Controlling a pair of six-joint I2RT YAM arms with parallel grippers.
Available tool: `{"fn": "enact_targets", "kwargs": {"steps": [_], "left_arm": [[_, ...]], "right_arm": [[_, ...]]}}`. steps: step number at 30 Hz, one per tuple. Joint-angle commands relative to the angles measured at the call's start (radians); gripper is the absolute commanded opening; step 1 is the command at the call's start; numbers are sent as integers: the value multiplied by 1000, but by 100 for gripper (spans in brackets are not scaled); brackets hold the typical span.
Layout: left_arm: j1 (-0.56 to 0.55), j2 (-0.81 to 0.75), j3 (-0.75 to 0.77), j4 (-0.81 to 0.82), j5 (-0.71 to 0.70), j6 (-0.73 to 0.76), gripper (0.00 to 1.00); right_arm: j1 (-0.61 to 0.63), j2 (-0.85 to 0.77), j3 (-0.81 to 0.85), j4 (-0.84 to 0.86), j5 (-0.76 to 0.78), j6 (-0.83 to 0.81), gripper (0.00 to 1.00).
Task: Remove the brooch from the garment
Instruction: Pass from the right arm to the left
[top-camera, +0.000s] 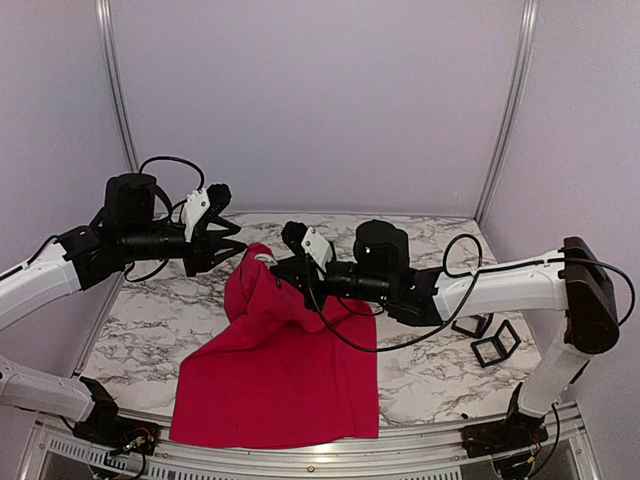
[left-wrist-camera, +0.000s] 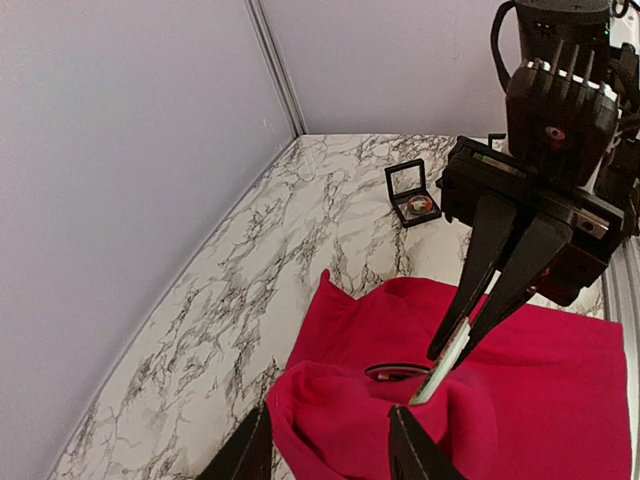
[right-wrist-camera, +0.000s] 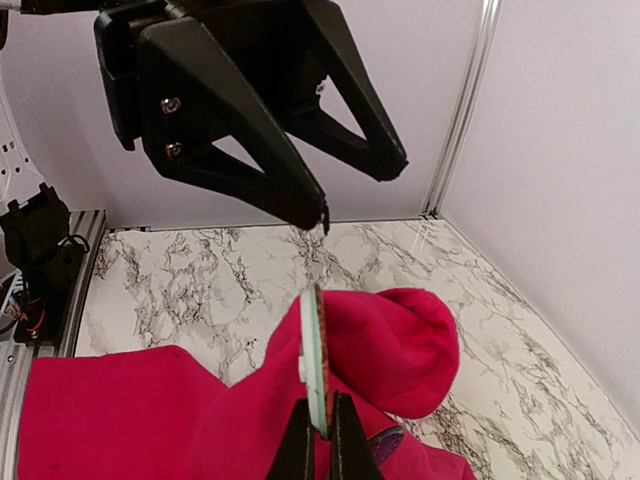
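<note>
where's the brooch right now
Right wrist view, centre: the brooch stands edge-on, pinched by the right gripper at a raised fold of the red T-shirt, just under the open left gripper.

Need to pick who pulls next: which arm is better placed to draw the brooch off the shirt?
Right. The right gripper is shut on the brooch at the raised shirt fold; the left gripper is open, gripping nothing.

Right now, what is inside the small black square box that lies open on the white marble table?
The small black open box holds one small round shiny thing, orange and silver, on its base; it is too small to identify. The base beneath it is covered.
</note>
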Motion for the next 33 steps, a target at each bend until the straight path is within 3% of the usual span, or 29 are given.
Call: {"fn": "enact_targets", "kwargs": {"steps": [1,11,33], "left_arm": [[-1,-41,-21,-7,40,227,38],[-64,40,87,-158,3,339,26],[-102,81,120,-189,-26,358,17]], "right_arm": [[14,-24,5,52,24,-99,0],[25,-17,20,42,56,-150,0],[31,4,41,14,58,-166,0]]}}
